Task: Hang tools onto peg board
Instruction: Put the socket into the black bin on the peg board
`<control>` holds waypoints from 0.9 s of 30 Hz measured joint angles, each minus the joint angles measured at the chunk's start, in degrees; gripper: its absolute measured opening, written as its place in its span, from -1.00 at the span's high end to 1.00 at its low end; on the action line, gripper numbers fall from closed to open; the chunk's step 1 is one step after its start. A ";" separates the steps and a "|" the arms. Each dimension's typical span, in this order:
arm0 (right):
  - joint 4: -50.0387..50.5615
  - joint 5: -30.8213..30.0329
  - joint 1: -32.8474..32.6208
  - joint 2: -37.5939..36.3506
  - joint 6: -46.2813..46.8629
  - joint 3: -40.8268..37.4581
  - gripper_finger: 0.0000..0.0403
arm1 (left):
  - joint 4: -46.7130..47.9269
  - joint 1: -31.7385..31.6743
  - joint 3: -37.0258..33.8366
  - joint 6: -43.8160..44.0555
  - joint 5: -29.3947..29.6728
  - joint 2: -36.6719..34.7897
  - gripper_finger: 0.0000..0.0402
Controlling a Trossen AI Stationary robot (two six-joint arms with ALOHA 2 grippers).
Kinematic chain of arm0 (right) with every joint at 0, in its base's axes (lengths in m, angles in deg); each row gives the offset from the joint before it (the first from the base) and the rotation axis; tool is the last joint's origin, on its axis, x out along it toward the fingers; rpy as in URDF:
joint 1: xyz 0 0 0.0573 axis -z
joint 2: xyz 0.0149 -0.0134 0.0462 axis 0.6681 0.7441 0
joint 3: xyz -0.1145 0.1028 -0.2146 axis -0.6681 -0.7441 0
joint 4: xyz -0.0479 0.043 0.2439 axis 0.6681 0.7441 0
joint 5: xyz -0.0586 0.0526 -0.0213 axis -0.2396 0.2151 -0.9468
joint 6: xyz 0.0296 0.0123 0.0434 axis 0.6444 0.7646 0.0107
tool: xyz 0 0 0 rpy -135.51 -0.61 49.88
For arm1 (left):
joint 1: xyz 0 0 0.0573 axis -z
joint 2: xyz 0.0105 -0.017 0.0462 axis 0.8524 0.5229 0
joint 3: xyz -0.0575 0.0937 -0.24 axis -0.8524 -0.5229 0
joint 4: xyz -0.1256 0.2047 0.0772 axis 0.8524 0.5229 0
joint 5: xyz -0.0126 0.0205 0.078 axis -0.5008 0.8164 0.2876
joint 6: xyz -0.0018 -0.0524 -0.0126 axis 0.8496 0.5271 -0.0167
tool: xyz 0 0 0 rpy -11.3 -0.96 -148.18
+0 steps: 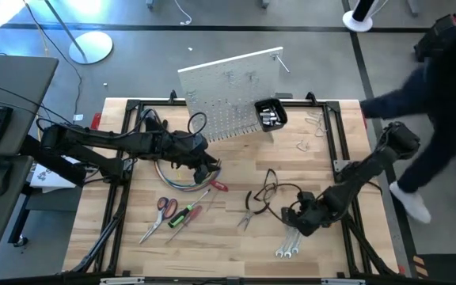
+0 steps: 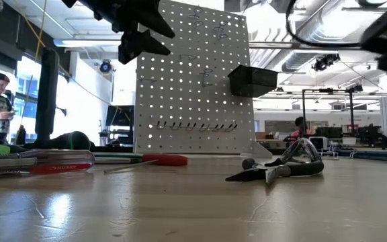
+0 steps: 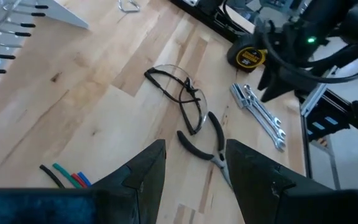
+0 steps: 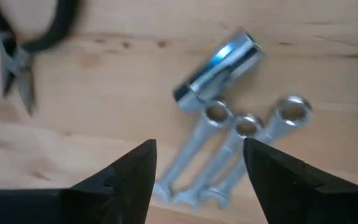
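The white peg board [image 1: 228,95] stands tilted at the table's far middle, with a small black bin [image 1: 271,115] fixed to it. Three silver wrenches [image 4: 229,149] lie side by side near the front right, a shiny metal cylinder [image 4: 219,68] beside them. My right gripper [image 4: 197,180] hangs open just above the wrenches, pointing down, touching nothing. Black-handled pliers [image 1: 252,210] and clear glasses [image 1: 267,186] lie mid-table. Red-handled scissors [image 1: 163,209] and screwdrivers [image 1: 185,214] lie front left. My left gripper [image 3: 194,180] is open and empty, raised over the table's middle.
A curved bundle of coloured cables [image 1: 172,178] lies under the left arm. A yellow tape measure [image 3: 247,57] sits by the right arm. Small metal clips [image 1: 315,127] lie at the far right. A black metal frame [image 1: 125,198] edges the table. A person [image 1: 442,87] stands beyond the right edge.
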 joint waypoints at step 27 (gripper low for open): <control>2.51 8.44 7.04 3.97 1.27 0.02 -0.17 | -0.02 -0.01 0.00 2.55 0.03 0.02 0.19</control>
